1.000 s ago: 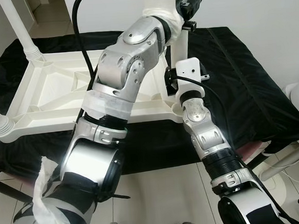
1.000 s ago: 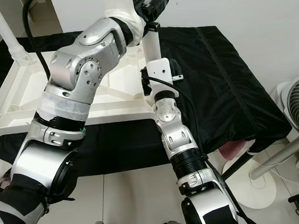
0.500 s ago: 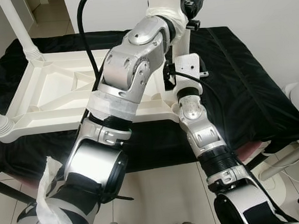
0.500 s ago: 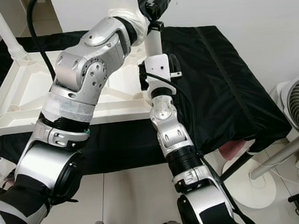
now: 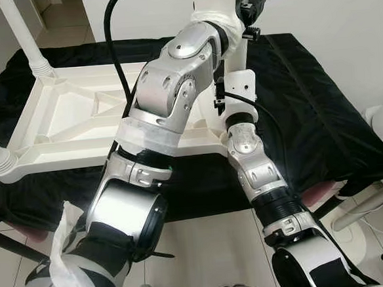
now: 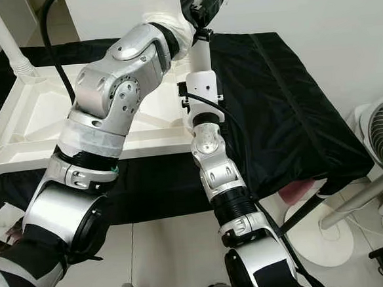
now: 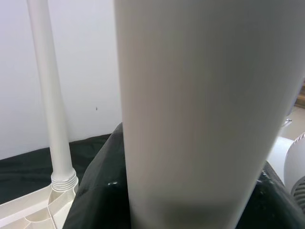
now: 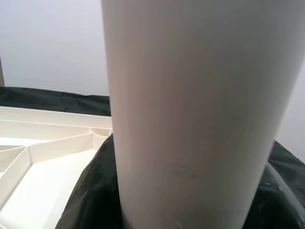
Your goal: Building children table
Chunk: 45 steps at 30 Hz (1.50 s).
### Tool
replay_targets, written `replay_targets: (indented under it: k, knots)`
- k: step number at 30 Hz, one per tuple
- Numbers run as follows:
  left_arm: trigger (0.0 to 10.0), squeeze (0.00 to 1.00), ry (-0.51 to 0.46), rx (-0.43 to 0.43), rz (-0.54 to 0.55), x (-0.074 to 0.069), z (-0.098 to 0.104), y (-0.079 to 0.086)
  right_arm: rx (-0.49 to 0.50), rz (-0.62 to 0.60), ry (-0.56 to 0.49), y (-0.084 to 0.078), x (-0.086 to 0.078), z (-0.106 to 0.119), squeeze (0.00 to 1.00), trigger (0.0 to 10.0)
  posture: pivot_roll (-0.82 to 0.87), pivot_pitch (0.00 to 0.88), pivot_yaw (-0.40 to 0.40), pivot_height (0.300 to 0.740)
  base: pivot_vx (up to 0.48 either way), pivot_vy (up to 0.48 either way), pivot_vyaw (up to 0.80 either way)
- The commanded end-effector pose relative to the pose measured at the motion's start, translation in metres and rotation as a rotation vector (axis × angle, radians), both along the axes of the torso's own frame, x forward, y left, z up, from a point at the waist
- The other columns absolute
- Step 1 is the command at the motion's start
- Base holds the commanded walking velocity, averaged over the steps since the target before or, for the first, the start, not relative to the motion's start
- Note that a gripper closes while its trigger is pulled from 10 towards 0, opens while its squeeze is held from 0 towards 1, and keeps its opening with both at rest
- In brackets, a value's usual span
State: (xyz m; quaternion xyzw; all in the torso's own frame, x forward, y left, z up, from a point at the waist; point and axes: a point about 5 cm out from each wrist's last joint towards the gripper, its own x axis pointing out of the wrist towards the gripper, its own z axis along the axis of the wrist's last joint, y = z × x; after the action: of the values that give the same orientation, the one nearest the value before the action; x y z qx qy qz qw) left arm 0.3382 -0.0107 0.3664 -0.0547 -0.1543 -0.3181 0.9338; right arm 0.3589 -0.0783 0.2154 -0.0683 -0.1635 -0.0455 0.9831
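Keep both the left gripper (image 6: 203, 5) and right gripper (image 5: 235, 91) clamped on the upright white plastic table leg (image 6: 199, 54) at the upturned white tabletop's (image 5: 58, 120) near-right corner on the black-draped surface (image 5: 307, 109), pressing straight down.

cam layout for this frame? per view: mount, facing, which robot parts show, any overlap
Left eye: head, facing down; upturned white tabletop on black cloth, both silver arms.
Right eye: same scene, plus a fan.
Left wrist: on left arm, facing along the table leg; another fitted leg behind.
Right wrist: on right arm, facing that table leg, tabletop ribs beside.
Shared: both wrists see one leg close up.
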Motion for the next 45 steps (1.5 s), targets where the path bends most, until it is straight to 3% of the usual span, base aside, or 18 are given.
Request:
replay_targets:
  k: [1, 2, 3, 5, 6, 17, 18, 19, 21, 32, 33, 37, 41, 45]
  knots:
    - [10.0, 0.0, -0.027, -0.016, 0.02, -0.001, 0.008, 0.001, 0.029, -0.02, 0.009, -0.003, 0.002, -0.001, 0.0, 0.0, -0.04, 0.051, 0.015, 0.74, 0.0, 0.0, 0.0]
    - [10.0, 0.0, -0.027, -0.013, 0.021, -0.001, 0.008, 0.001, 0.031, -0.026, 0.009, -0.004, 0.002, -0.001, 0.0, 4.6, -0.04, 0.051, 0.017, 0.74, 0.0, 0.0, 0.0]
    - [10.0, 0.0, -0.03, -0.013, 0.019, -0.001, 0.008, 0.001, 0.033, -0.028, 0.015, -0.004, 0.002, -0.001, 0.0, 10.0, -0.04, 0.051, 0.017, 0.74, 0.0, 0.0, 0.0]
    - [10.0, 0.0, -0.031, -0.023, 0.009, -0.001, 0.009, 0.001, 0.04, -0.022, 0.018, -0.004, 0.003, -0.002, 0.0, 10.0, -0.04, 0.051, 0.017, 0.74, 0.0, 0.0, 0.0]
    - [10.0, 1.0, -0.026, -0.042, -0.011, -0.002, 0.009, 0.001, 0.045, -0.015, 0.019, -0.004, 0.003, -0.002, 0.0, 10.0, -0.04, 0.051, 0.018, 0.74, 0.0, 0.0, 0.0]
    - [10.0, 1.0, -0.085, -0.054, -0.106, -0.012, 0.013, -0.005, 0.084, -0.031, 0.017, -0.01, 0.004, 0.002, 0.0, 10.0, -0.05, 0.054, 0.026, 0.74, 0.0, 0.0, 0.0]
    - [10.0, 0.69, -0.091, -0.062, -0.135, -0.016, 0.013, -0.006, 0.09, -0.038, 0.018, -0.013, 0.005, 0.002, 0.0, 10.0, -0.05, 0.053, 0.028, 0.74, 0.0, 0.0, 0.0]
    - [10.0, 0.69, -0.091, -0.062, -0.135, -0.016, 0.013, -0.006, 0.09, -0.038, 0.018, -0.013, 0.005, 0.002, 0.0, 10.0, -0.05, 0.053, 0.028, 0.74, 0.0, 0.0, 0.0]
    - [10.0, 0.0, -0.093, -0.091, -0.19, -0.023, 0.014, -0.008, 0.102, -0.052, 0.021, -0.018, 0.006, 0.002, 0.0, 10.0, -0.05, 0.05, 0.029, 0.74, 0.0, 0.0, 0.0]
    - [10.0, 0.0, -0.061, -0.145, -0.313, -0.029, 0.007, 0.002, 0.131, -0.084, 0.028, -0.036, 0.008, 0.001, 0.0, 10.0, -0.05, 0.042, 0.032, 0.74, 0.0, 0.0, 0.0]
    - [10.0, 0.0, -0.052, -0.143, -0.319, -0.025, 0.005, 0.005, 0.134, -0.091, 0.028, -0.04, 0.008, 0.0, 0.0, 10.0, -0.05, 0.04, 0.033, 0.74, 0.0, 0.0, 0.0]
    - [10.0, 0.0, 0.045, -0.129, -0.245, 0.012, -0.008, 0.008, 0.133, -0.112, 0.043, -0.051, 0.008, -0.005, 0.0, 10.0, -0.05, 0.038, 0.03, 0.74, 0.0, 0.0, 0.0]
    - [10.0, 0.0, 0.064, -0.119, -0.217, 0.018, -0.012, 0.007, 0.138, -0.099, 0.046, -0.052, 0.007, -0.006, 0.0, 10.0, -0.05, 0.034, 0.026, 0.74, 0.0, 0.0, 0.0]
    - [10.0, 0.0, 0.127, -0.113, -0.128, 0.027, -0.036, 0.019, 0.122, 0.01, 0.041, -0.051, 0.007, -0.006, 0.0, 10.0, -0.05, 0.029, 0.024, 0.74, 0.0, 0.0, 0.0]
